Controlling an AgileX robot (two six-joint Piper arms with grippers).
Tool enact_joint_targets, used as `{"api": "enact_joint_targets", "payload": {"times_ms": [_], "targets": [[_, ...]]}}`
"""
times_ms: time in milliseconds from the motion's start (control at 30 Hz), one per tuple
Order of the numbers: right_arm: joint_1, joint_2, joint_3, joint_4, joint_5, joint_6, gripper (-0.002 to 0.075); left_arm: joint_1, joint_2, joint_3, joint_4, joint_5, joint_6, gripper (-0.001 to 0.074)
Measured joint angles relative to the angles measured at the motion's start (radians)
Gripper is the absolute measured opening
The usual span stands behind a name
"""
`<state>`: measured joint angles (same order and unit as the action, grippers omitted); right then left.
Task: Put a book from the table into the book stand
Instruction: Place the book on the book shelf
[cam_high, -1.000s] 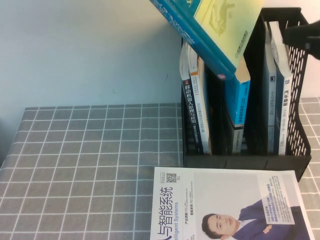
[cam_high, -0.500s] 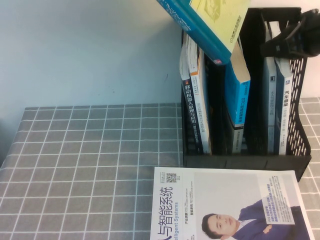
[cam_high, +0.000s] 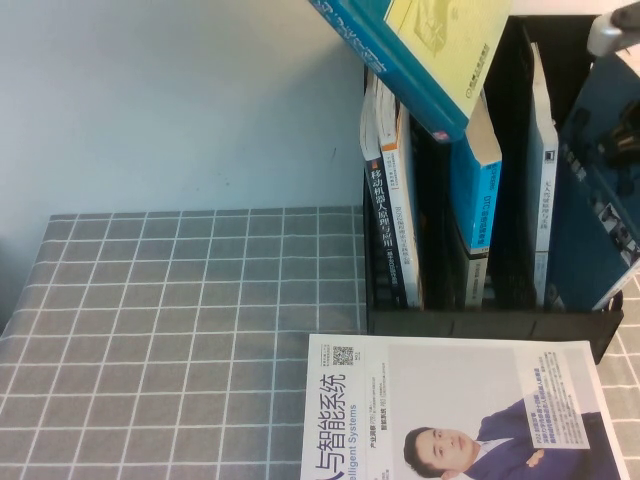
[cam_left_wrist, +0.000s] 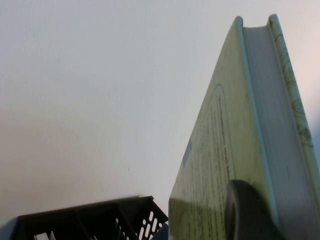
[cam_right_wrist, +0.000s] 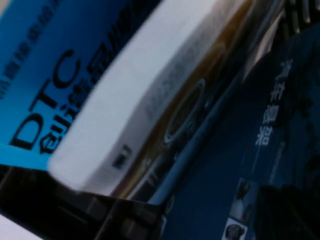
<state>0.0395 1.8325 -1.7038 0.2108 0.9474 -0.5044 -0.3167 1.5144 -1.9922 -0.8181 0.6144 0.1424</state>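
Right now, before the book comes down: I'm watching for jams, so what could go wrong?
The book, clamped by the left gripper above the book stand, has its low corner over a leaning blue book and may land on it. The right gripper is at a tilted dark book in the right compartment, which could tip out.

One magazine (cam_high: 455, 410), one book stand (cam_high: 480, 320)

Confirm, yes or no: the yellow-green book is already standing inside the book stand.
No. In the high view the book hangs tilted in the air above the book stand, its lower corner over the middle compartment.
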Motion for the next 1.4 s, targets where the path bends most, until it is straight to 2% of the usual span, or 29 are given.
{"api": "enact_joint_targets", "payload": {"times_ms": [133,300,533,700,967,1167,1400], "targets": [[0.0,-0.051,0.0,0.075,-0.002,-0.03,-0.0003,0.0,0.011,0.0,-0.014,0.016,-0.002,0.0193],[0.007,-0.119,-0.02,0.263,0.01,-0.12,-0.0003,0.0,0.027,0.0,-0.015,0.053,-0.002,0.0193],[0.116,-0.052,-0.024,0.307,-0.048,-0.151,-0.0003,0.0,0.033,0.0,-0.015,0.049,-0.002,0.0193],[0.151,0.01,-0.032,0.225,-0.074,-0.128,-0.0003,0.0,0.033,0.0,-0.013,0.039,-0.002,0.0193],[0.153,0.027,-0.045,-0.179,0.013,0.044,-0.0003,0.0,0.033,0.0,-0.014,0.035,-0.002,0.0193],[0.15,0.001,-0.05,-0.221,0.03,0.082,-0.0003,-0.009,0.042,0.0,-0.039,0.052,-0.037,0.0193],[0.098,-0.055,-0.06,-0.228,0.028,0.121,-0.0003,-0.104,0.095,0.0,0.038,-0.021,-0.112,0.0193]]}}
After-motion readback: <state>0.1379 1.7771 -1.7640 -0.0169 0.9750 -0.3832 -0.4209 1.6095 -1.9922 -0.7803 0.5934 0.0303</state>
